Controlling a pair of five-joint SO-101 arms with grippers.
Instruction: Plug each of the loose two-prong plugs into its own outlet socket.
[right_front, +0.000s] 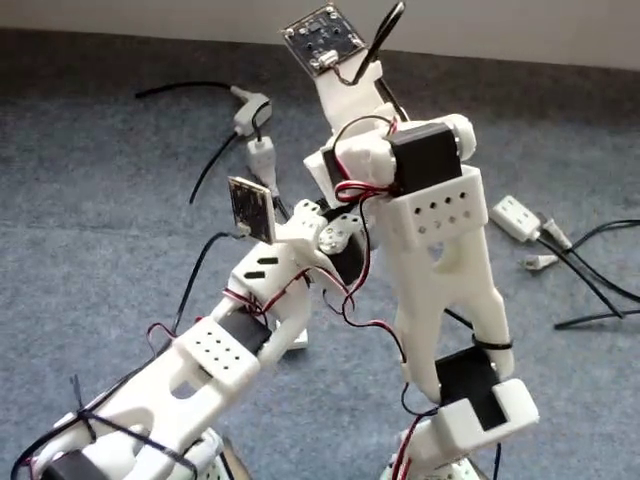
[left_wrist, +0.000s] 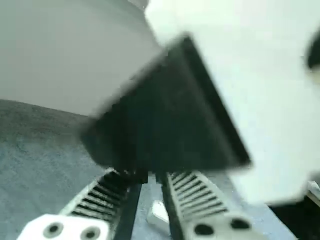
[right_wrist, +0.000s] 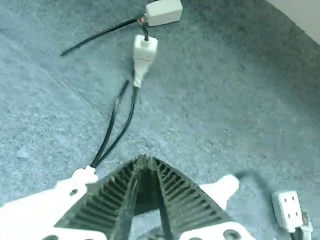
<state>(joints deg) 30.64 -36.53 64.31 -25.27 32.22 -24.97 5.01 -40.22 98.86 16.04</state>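
One black motor (left_wrist: 170, 115) is seen blocking the left pincer (left_wrist: 150, 182); its state cannot be told. The right pincer (right_wrist: 145, 162) is closed, empty. A plug (right_wrist: 144, 51) is pointed lengthwise at a socket (right_wrist: 163, 12).

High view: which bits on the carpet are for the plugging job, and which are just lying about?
Job: far outlet socket, white plug beside it, second outlet socket, small plug near it, black cords.
Just there: grey carpet, wall behind.
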